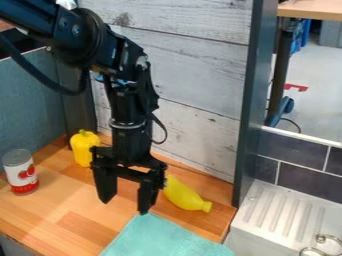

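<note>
Cloth (160,239) of a soft teal material lies on the desk (63,212), its upper corner just beside the tip of the jaw on the view's right. It looks light and limp, so it would likely give under pressure; a pinch at that corner or on a raised fold should hold better than a grasp at its flat middle. Close by, a yellow squash-like toy (184,195) lies on its side, slanting away behind the same jaw. It seems light, stiff and rather smooth, liable to roll, and is best taken across its thick body rather than by the narrow tip.

The gripper (125,206) points down with its jaws wide apart and nothing between them. Whether a jaw touches the cloth or the squash-like toy cannot be told. Behind the gripper stands a yellow pepper (84,149), with a can (21,172) farther left.
</note>
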`<state>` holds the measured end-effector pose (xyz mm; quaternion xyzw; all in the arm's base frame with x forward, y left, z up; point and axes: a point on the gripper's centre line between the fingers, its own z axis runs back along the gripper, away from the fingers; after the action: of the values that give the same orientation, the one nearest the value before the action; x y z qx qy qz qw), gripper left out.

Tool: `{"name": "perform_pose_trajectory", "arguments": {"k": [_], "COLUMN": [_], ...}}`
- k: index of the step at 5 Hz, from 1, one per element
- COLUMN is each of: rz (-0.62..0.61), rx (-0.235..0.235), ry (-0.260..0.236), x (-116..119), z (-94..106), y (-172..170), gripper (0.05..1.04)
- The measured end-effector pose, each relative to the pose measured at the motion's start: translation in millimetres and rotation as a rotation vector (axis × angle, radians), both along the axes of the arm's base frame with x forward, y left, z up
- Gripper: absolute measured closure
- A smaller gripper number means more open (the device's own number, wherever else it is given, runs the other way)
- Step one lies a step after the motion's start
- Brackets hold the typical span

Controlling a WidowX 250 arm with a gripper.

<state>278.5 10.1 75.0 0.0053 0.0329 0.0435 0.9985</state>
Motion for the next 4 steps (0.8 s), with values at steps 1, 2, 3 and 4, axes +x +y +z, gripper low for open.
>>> {"name": "perform_pose_trajectory", "arguments": {"k": [1,2,3,4], "rz": [0.142,0.256,0.398,0.507], "rx": [0.002,-0.036,-0.057,-0.065], "ry": [-0.018,-0.061,-0.077,-0.097], "x": [14,29,49,70], "z": [5.3,4.8,-0.2,-5.1], "y": [-1,-7,-10,-11], "gripper": [0.083,0.083,0.083,0.083]}}
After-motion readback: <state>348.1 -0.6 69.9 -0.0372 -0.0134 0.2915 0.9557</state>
